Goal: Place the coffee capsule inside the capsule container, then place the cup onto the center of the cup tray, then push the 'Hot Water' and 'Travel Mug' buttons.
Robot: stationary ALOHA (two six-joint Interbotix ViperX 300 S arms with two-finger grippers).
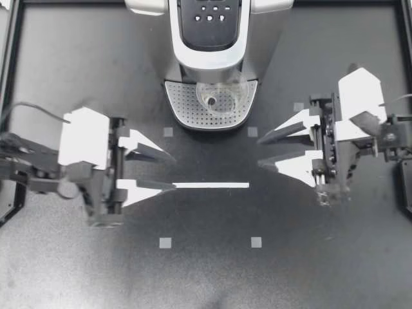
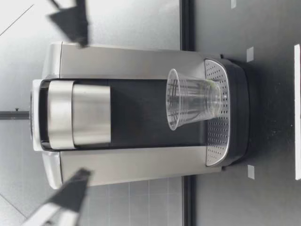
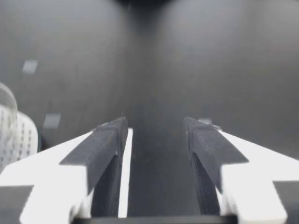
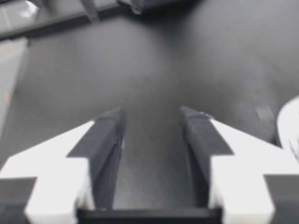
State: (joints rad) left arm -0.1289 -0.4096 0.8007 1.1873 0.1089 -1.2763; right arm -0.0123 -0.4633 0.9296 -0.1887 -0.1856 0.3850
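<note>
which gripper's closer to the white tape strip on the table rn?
Left. My left gripper has one fingertip at the white tape strip's end; my right gripper sits beyond its other end, offset toward the coffee machine.

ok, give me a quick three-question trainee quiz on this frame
1. True or false: the clear plastic cup stands upright on the cup tray.
2. Which gripper holds something? A) left gripper B) right gripper C) neither
3. Fill in: the white tape strip on the table lies closest to the ___ gripper.
Key: 1 true; 2 C; 3 left.
</note>
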